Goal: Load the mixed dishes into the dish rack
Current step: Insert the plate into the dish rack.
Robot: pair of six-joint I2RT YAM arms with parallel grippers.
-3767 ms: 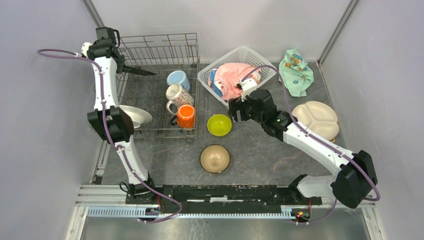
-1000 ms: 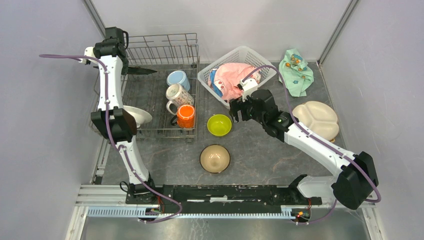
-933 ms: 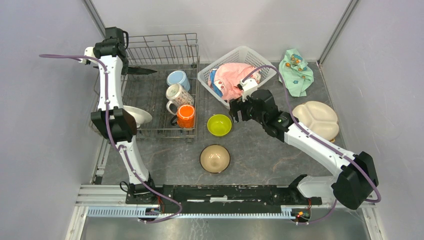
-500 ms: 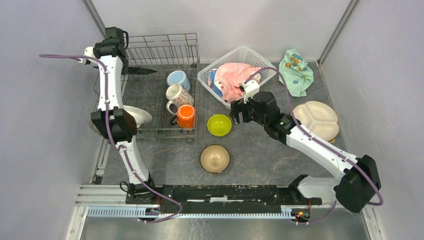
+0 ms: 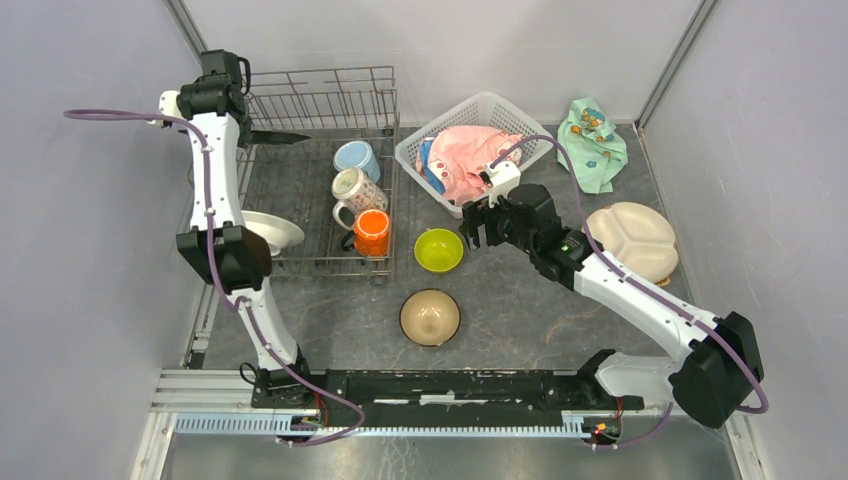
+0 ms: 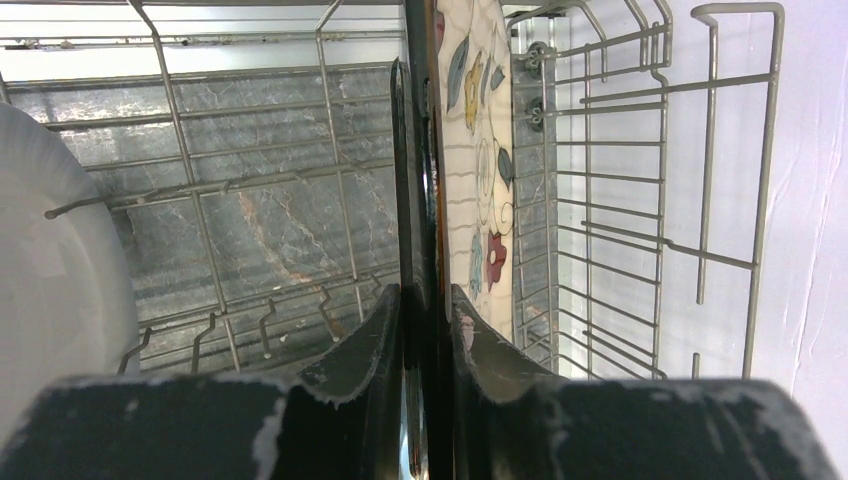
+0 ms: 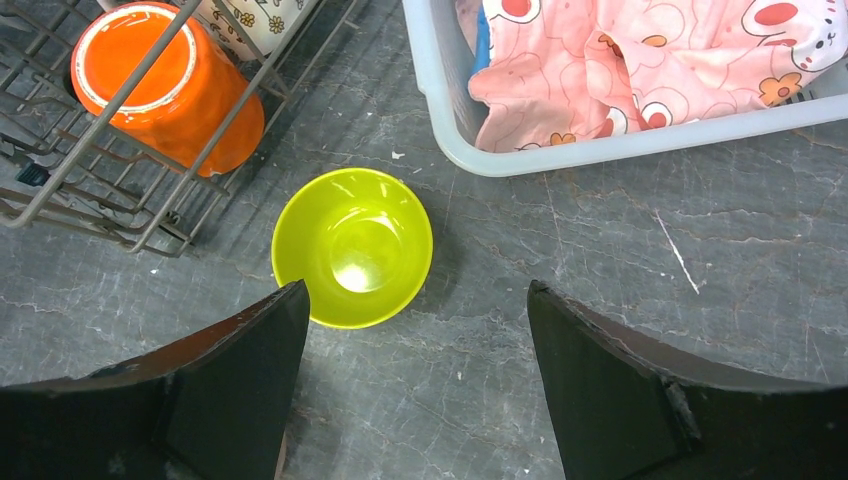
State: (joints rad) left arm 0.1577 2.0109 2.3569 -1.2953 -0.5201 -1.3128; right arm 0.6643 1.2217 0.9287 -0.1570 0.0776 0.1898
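Right gripper (image 7: 417, 292): spread wide, empty; lime-green bowl (image 7: 352, 247) sits on the table (image 7: 620, 330) just ahead, between its fingers (image 7: 230, 400), beside the dish rack (image 5: 318, 97).
Left gripper (image 6: 425, 300): clamped on dark square plate (image 6: 420, 150), held on edge inside the rack.

A white plastic lattice basket (image 7: 430, 60) stands on the grey marbled table (image 5: 520, 320) just beyond the right pincer (image 7: 415, 292); a pink printed cloth (image 7: 640, 60) lies bunched inside it; a mint-green patterned cloth (image 5: 592, 140) lies crumpled farther off, to that pincer's right.
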